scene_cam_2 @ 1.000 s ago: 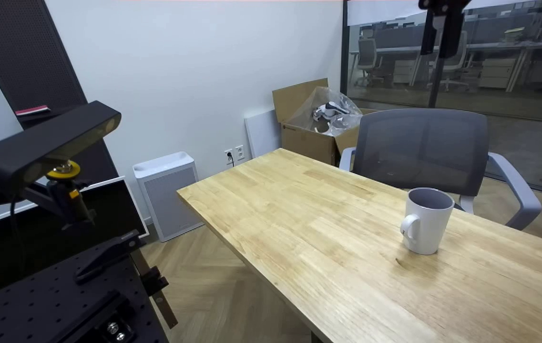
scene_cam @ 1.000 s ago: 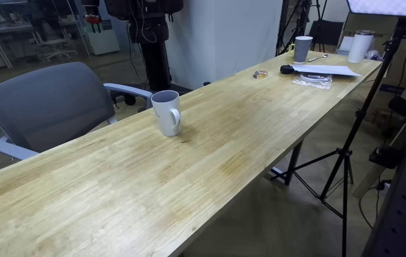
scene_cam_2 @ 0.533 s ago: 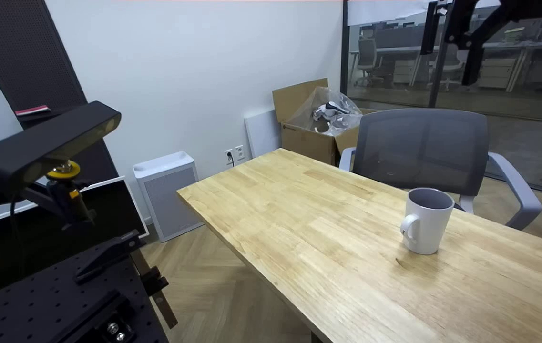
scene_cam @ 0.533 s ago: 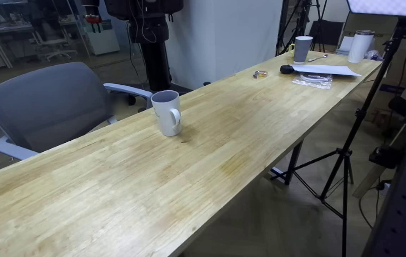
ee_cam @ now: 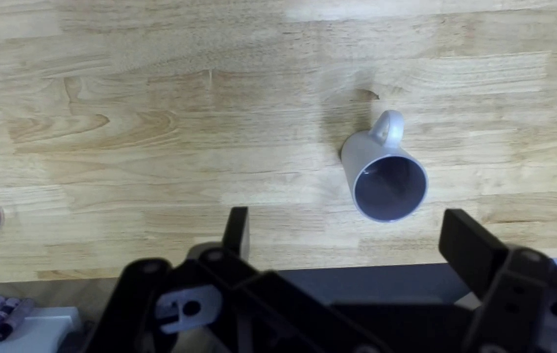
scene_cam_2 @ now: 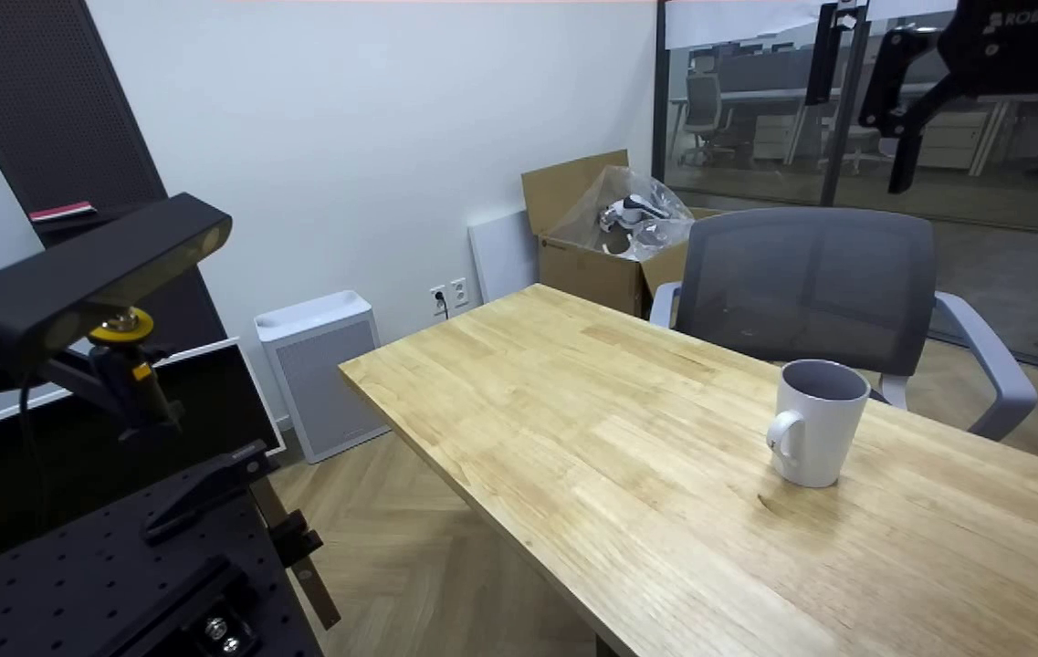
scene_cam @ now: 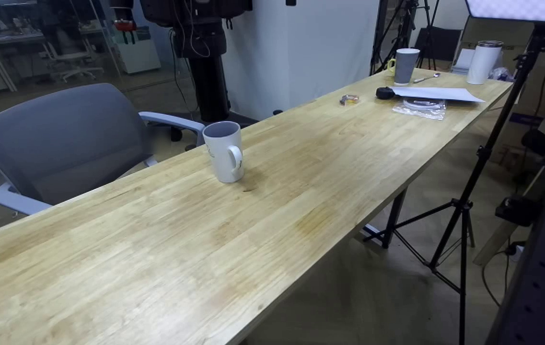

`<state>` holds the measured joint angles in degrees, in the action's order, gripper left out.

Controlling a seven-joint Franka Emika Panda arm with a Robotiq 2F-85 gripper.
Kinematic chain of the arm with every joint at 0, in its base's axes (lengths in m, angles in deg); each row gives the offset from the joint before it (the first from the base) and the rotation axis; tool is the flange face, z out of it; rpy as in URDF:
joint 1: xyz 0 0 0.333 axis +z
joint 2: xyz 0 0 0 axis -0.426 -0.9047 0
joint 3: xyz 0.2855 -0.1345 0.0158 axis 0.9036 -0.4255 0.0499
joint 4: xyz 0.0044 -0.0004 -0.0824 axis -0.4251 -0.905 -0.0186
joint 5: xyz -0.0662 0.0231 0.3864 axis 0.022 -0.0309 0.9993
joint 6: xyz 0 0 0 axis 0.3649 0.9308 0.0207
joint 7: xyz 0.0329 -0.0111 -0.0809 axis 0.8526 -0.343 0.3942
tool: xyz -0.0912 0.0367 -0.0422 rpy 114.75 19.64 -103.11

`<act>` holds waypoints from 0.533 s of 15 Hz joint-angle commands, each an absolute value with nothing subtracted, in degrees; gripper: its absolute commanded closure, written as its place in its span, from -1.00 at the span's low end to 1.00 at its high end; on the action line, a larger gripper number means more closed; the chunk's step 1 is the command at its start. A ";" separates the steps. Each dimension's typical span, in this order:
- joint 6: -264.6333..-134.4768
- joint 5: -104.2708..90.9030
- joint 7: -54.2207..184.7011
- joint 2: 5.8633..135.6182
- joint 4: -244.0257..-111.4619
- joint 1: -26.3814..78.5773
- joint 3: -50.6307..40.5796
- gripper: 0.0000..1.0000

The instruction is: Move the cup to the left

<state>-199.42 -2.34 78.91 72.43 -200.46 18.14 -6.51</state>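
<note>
A: State of the gripper (scene_cam_2: 995,196)?

B: Hangs high, fingers (scene_cam_2: 907,162) spread wide, nothing between them.

A: And the mug (scene_cam_2: 818,429)?

B: Upright on the table (scene_cam_2: 564,392), near the edge by the chair (scene_cam_2: 811,283). Handle (ee_cam: 396,129) faces the other way. No grasp yet; I'd call this the approach.

A: First hazard?

B: Alignment. In the wrist view the mug lies nearer the finger at picture right, mostly beyond the fingertips. Lowering straight from here, I think, risks a miss or a finger striking the rim.

A: If struck?

B: Could topple. Edge close by, so a shove toward the chair might send it off.

A: The grip itself?

B: Handle probably clears the closing fingers. Walls look smooth, seem to narrow downward; a light, high pinch may slip.

A: Direction?

B: "Left" has no stated owner. Wrong reading, wrong way.
</note>
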 commanded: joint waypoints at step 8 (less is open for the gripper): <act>-198.90 -2.39 75.35 58.27 -184.68 20.10 -3.73 -1.00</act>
<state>-199.99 -2.35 77.54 61.75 -189.32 19.56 -4.20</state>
